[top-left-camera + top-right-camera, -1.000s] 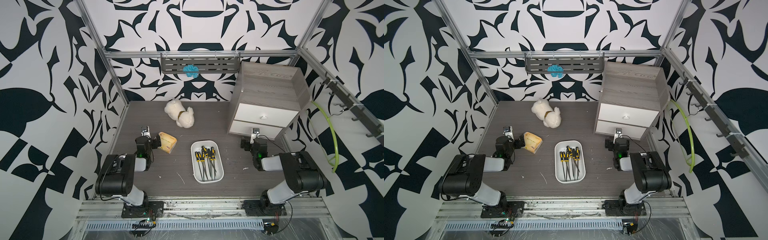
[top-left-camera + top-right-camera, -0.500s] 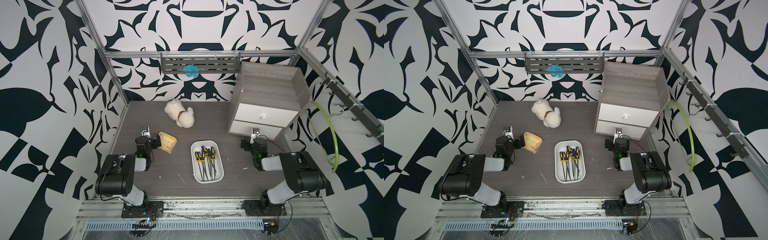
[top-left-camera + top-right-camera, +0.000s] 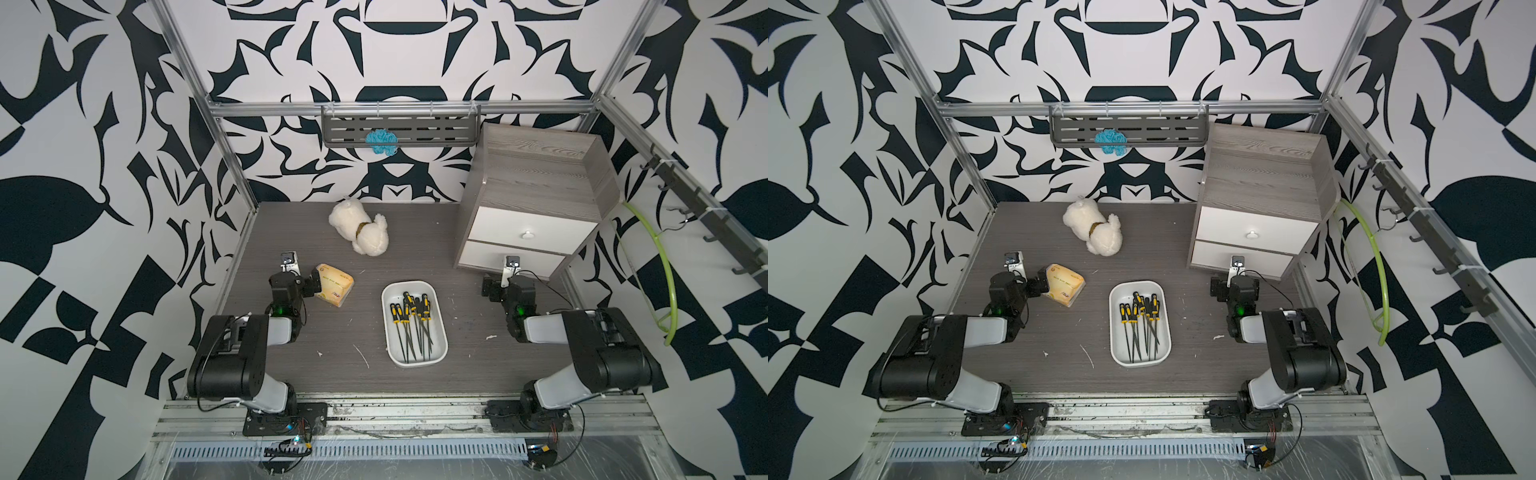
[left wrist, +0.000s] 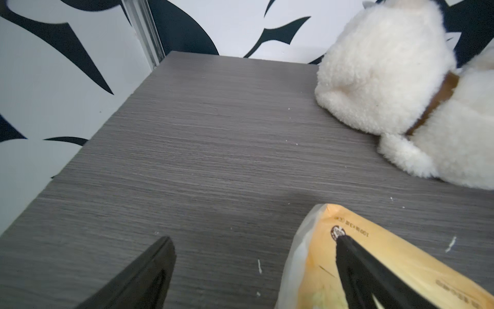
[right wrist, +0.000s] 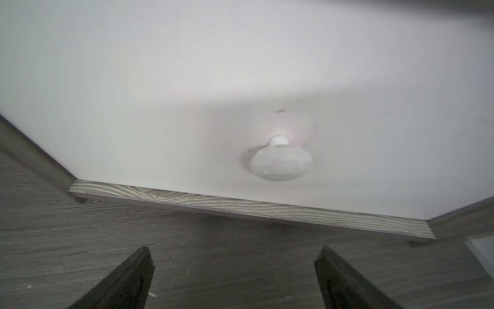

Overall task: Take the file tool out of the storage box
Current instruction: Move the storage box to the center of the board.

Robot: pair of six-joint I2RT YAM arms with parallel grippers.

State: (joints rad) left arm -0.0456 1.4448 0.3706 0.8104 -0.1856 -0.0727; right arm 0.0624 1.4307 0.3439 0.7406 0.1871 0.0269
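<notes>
Between the two grippers, in both top views, the white box lies flat on the table, well apart from each of them. The files, with black and yellow handles, lie close together inside it, handles toward the far end. The left gripper is low over the table and spread wide. A yellow pack lies right at its right-hand finger. Further ahead of this gripper lies a plush dog. The right gripper is spread wide too and holds nothing. Just ahead of it stands the cabinet, with both drawers closed.

In the left wrist view, the left gripper shows two black fingers far apart, with only bare table between them. One finger lies across a corner of the pack; I cannot tell if it touches. The plush dog is ahead, on the pack's side.

In the right wrist view, the right gripper has its fingers wide apart over the table, with nothing between them. Close ahead is a white drawer of the cabinet with its round knob, a little blurred.
</notes>
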